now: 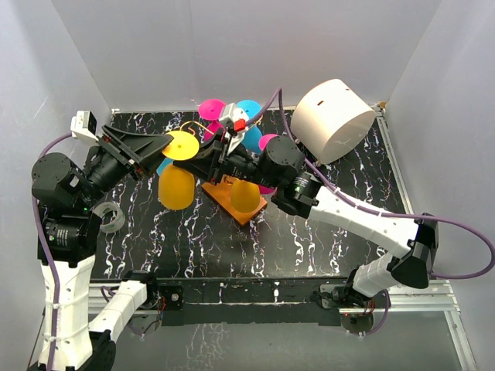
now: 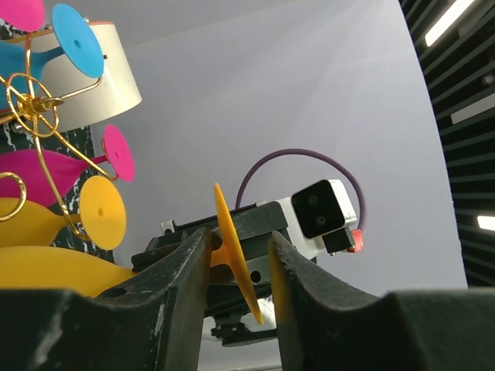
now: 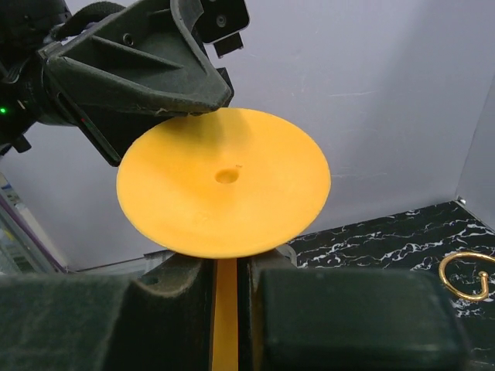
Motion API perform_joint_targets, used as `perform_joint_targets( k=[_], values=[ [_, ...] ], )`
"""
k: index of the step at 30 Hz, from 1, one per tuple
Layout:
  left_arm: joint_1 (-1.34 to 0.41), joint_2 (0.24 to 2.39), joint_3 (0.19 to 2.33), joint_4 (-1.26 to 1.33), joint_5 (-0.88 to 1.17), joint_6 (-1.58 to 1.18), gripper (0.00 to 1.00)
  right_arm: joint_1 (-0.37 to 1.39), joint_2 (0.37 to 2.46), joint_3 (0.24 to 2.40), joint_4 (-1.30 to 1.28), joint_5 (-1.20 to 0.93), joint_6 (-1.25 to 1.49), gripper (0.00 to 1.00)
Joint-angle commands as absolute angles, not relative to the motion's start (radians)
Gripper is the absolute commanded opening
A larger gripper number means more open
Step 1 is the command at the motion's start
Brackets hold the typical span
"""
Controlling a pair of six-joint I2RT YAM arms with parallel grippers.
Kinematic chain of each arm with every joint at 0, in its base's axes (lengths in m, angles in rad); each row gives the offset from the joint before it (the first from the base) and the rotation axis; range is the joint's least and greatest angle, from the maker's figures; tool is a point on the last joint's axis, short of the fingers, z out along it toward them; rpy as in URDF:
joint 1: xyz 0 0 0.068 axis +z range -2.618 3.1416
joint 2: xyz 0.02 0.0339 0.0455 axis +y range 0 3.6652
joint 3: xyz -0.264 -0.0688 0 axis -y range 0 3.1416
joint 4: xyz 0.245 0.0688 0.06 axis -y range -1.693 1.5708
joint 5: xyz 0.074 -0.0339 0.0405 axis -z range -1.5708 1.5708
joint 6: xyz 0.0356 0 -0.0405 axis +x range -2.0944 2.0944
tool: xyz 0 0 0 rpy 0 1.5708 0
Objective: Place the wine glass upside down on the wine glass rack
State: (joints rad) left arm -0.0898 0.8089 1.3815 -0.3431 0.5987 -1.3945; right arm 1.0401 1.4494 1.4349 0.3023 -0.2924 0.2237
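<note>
1. Between the jaws of the right gripper point(image 3: 226, 267), pinched almost shut, sits the stem of the yellow wine glass point(image 3: 224, 182).
2. Just above those jaws its foot faces up, with the bowl below. The long axis is near upright and the glass inverted.
3. Around the foot, the left gripper point(image 2: 240, 234) jaws stand partly open, one finger either side, with a gap showing.
4. Beyond the left jaws stands the wine glass rack point(image 1: 220, 193) on the desk point(image 1: 325, 232).

Left pincer point(image 2: 238, 241) ajar, right pincer point(image 3: 226, 272) clamped

The right arm point(image 1: 363, 224) hides most of the wine glass rack point(image 1: 230, 205) from above.
</note>
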Motion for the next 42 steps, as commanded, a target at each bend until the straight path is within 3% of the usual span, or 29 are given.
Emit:
perform_joint_targets(
  k=[1,7,8,14,21,24,30,42],
  values=[
    [-0.089,0.794,1.411,-0.397,0.615,-1.349,0.29,1.056,1.442,1.491,0.284,-0.246,0.146,0.00],
    [-0.089,0.773,1.390,-0.387,0.603,-1.339,0.01,1.058,1.428,1.485,0.280,-0.229,0.137,0.00],
    [-0.089,0.772,1.391,-0.387,0.601,-1.339,0.00,1.058,1.424,1.482,0.283,-0.230,0.138,0.00],
    [-0.089,0.768,1.391,-0.393,0.585,-1.342,0.00,1.058,1.391,1.452,0.305,-0.232,0.154,0.01],
    [-0.089,0.758,1.384,-0.404,0.547,-1.348,0.00,1.058,1.315,1.375,0.321,-0.203,0.165,0.49],
    [-0.089,0.758,1.384,-0.453,0.512,-1.316,0.00,1.058,1.253,1.296,0.327,-0.179,0.154,0.61],
    [-0.089,0.756,1.377,-0.510,0.483,-1.292,0.00,1.058,1.112,1.173,0.290,-0.155,0.175,0.64],
    [-0.089,0.761,1.394,-0.604,0.495,-1.233,0.00,1.058,0.986,1.129,0.267,-0.097,0.214,0.66]
  ],
)
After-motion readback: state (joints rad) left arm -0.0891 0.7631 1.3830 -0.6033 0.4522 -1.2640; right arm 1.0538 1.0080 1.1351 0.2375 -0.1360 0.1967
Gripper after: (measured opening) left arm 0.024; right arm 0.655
